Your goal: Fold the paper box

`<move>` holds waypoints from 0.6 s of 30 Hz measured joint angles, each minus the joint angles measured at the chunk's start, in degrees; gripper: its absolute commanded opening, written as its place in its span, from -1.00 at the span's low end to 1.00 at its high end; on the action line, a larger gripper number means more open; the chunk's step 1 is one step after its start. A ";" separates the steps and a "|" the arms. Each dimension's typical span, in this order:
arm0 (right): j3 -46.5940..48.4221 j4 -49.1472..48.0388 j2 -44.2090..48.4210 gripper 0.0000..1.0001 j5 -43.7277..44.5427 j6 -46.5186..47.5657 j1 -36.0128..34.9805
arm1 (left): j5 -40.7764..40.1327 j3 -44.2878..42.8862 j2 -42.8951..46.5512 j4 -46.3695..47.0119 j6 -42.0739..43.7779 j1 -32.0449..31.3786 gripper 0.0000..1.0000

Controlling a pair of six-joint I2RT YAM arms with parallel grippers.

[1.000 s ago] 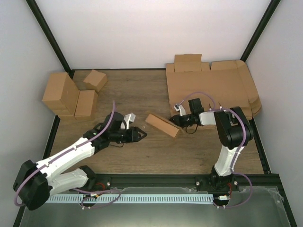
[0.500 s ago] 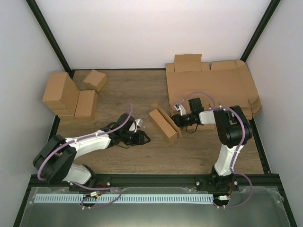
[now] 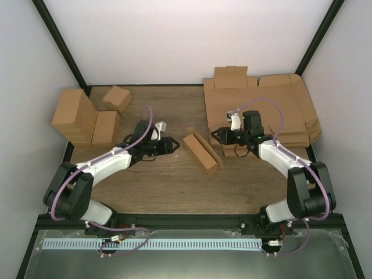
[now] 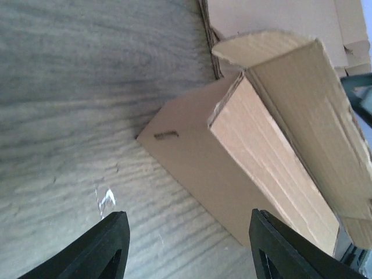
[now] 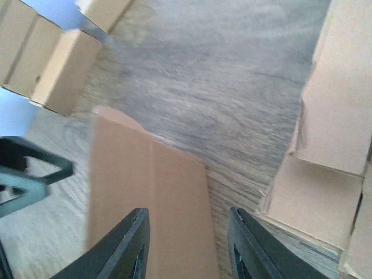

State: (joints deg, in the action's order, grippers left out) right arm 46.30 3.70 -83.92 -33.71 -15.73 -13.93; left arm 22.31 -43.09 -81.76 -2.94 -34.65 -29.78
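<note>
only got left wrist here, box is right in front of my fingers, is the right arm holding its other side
Observer: No. In the top view the right end effector sits close beside the paper box on its far-right side. Its wrist view shows the fingers apart with nothing between them.
Operator: so is anything gripping it
Observer: Nothing. The left end effector is open too, just short of the box's left side. The box lies free on the table.
Operator: whats off to my left
Observer: A group of folded boxes in the table's far left corner.
</note>
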 measured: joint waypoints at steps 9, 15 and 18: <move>-4.68 4.04 14.47 0.45 -0.68 -3.02 0.00 | 3.13 -6.40 -8.33 2.34 4.72 0.57 0.12; -12.66 9.05 29.03 0.58 2.16 -7.67 0.00 | 6.27 -10.16 -12.81 4.55 7.85 0.55 0.08; -16.81 11.08 36.83 0.58 2.73 -10.56 0.00 | 6.93 -11.80 -14.64 4.63 9.01 0.55 0.03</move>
State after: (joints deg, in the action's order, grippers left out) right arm 29.50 14.79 -47.09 -30.98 -26.28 -13.93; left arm 29.23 -54.89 -96.40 1.69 -25.65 -29.23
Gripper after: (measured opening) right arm 0.790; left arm 0.539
